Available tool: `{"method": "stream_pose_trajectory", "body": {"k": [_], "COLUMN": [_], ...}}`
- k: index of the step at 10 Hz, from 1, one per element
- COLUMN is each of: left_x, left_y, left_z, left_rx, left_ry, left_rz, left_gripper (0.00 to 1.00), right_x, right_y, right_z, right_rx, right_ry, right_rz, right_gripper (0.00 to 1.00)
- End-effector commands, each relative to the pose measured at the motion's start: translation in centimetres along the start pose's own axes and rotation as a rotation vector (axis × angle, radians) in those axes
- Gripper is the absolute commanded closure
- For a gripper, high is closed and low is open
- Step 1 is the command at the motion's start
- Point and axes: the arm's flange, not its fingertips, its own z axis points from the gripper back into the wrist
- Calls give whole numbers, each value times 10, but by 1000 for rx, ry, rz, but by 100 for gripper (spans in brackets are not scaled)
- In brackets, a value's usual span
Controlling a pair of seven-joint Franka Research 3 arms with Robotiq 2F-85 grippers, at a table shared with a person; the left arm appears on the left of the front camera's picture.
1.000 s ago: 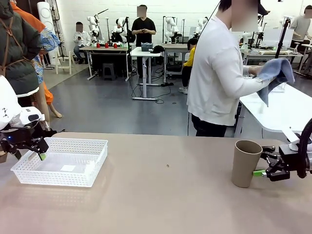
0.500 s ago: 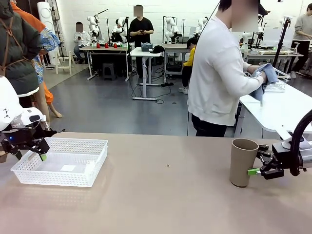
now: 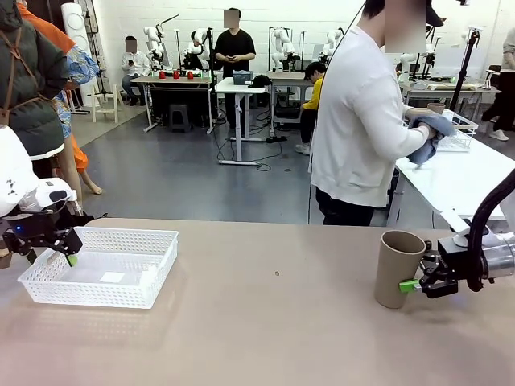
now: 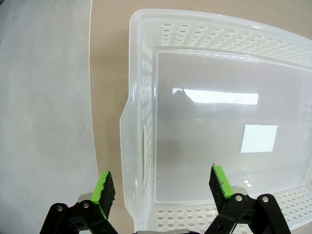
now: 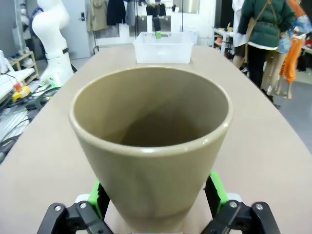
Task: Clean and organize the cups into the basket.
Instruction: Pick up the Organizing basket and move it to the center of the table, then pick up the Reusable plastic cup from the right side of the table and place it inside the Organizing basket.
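Across the front view, a tall tan-brown matte tumbler cup (image 3: 398,269) is standing upright on the beige table (image 3: 273,338) at the right. The right gripper (image 3: 412,279) is straddling its lower part with jaws spread wide. At the left, the left gripper (image 3: 50,257) is hovering over the near-left corner of a white perforated plastic basket (image 3: 153,269), well apart from the cup. Beyond the table, a person in a white top (image 3: 362,121) is handling a blue cloth (image 3: 430,137).

From the left wrist, the left gripper (image 4: 163,187) is gaping wide, holding nothing and straddling the basket's wall (image 4: 141,97).

From the right wrist, the cup (image 5: 151,146) is sitting between the right gripper's (image 5: 157,195) green pads (image 5: 100,194); whether they are pressing it, I cannot tell. The basket (image 5: 163,48) is lying far behind.
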Motion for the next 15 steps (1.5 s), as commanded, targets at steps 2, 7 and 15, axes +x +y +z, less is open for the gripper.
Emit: {"method": "stream_pose_trajectory", "body": {"k": [2, 7, 15], "left_x": [-2, -3, -5], "left_y": [-4, -6, -3], "left_z": [-13, -13, -8], "left_rx": [18, -3, -12], "left_ry": [27, 49, 51], "left_rz": [-1, -12, -24], "left_gripper": [0, 0, 80], "right_x": [3, 5, 1], "right_y": [-3, -2, -4], "right_z": [-14, -26, -21], "right_rx": [60, 87, 66], "right_ry": [32, 34, 21], "right_rz": [-12, -10, -9], "right_gripper": [0, 0, 77]}}
